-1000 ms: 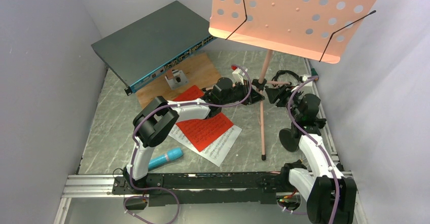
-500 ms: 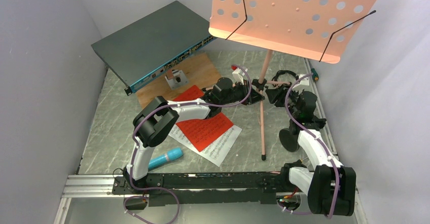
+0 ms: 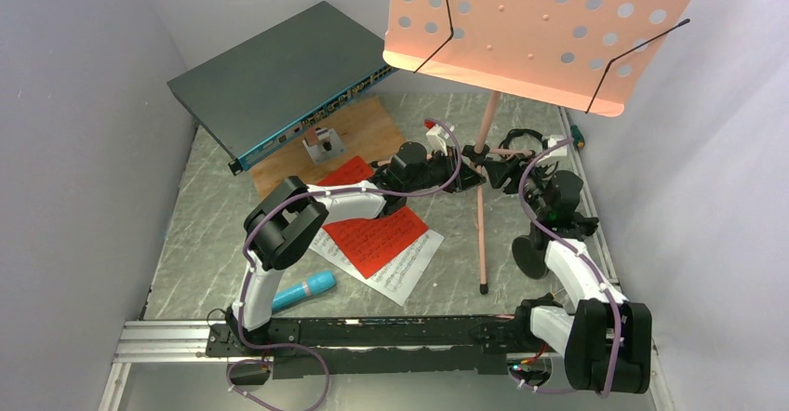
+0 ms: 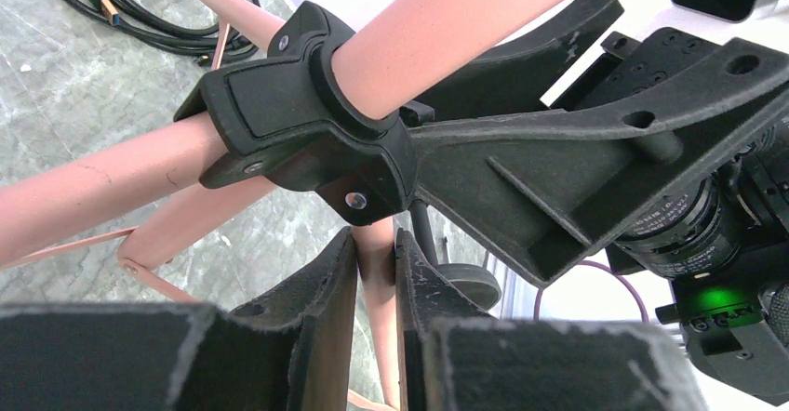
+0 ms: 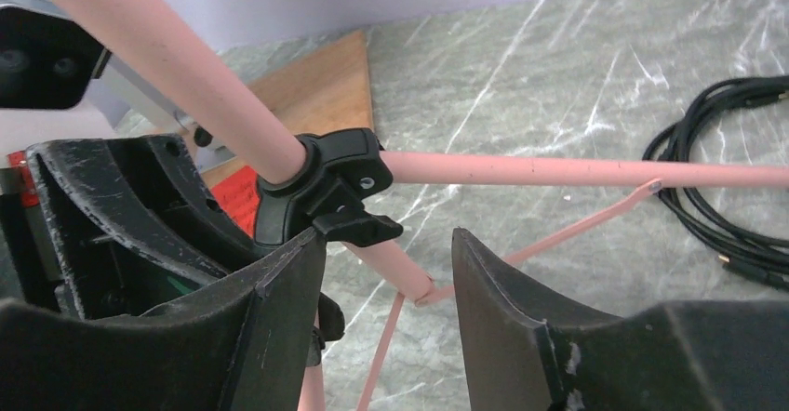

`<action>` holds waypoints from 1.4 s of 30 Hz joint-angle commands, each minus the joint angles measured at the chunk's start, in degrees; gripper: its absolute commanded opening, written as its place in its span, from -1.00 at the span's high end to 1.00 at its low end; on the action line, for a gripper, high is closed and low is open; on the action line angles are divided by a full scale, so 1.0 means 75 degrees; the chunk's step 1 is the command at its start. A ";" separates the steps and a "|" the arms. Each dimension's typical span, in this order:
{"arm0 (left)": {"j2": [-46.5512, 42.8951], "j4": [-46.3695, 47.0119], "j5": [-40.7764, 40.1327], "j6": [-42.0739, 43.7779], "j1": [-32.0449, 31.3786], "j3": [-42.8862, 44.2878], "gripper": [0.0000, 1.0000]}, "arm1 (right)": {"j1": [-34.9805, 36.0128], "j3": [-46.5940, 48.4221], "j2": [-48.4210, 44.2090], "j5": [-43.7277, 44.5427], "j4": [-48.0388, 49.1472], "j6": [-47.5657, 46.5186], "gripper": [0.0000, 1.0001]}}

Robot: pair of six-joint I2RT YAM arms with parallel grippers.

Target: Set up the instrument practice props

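Observation:
The salmon-pink perforated music stand (image 3: 549,30) stands at the back on its tripod, its black hub (image 3: 476,155) low on the pole. My left gripper (image 4: 377,262) is shut on a pink tube just under that hub (image 4: 307,132). My right gripper (image 5: 389,262) is open, its fingers either side of the short pink pole end (image 5: 405,270) below the hub (image 5: 321,183), apart from it. Red and white sheet-music pages (image 3: 377,239) lie flat in the middle. The cyan-blue microphone (image 3: 304,290) lies near the front left. The black round-base mic stand (image 3: 532,255) sits beside my right arm.
A dark grey network switch (image 3: 279,81) rests at the back left, partly over a wooden board (image 3: 367,132) with a small metal bracket (image 3: 324,143). Coiled black cable (image 5: 726,169) lies at the back right. One stand leg (image 3: 482,244) reaches forward. Walls close in on both sides.
My right gripper's jaws widened slightly, and its wrist edged slightly toward the hub. The left arm and the stand have not moved.

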 commanded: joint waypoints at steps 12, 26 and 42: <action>0.0663 -0.2321 -0.0282 0.0607 0.0277 -0.0547 1.00 | 0.0007 0.0226 0.0975 -0.0567 0.2067 0.0019 0.37; 0.0765 -0.2373 -0.0207 0.0631 0.0283 -0.0493 1.00 | -0.1558 0.1969 0.1764 -0.0670 -0.2234 0.3946 1.00; 0.0745 -0.2568 -0.0311 0.0783 0.0297 -0.0388 1.00 | -0.2112 0.1567 0.3721 -0.3564 0.1130 0.8897 0.93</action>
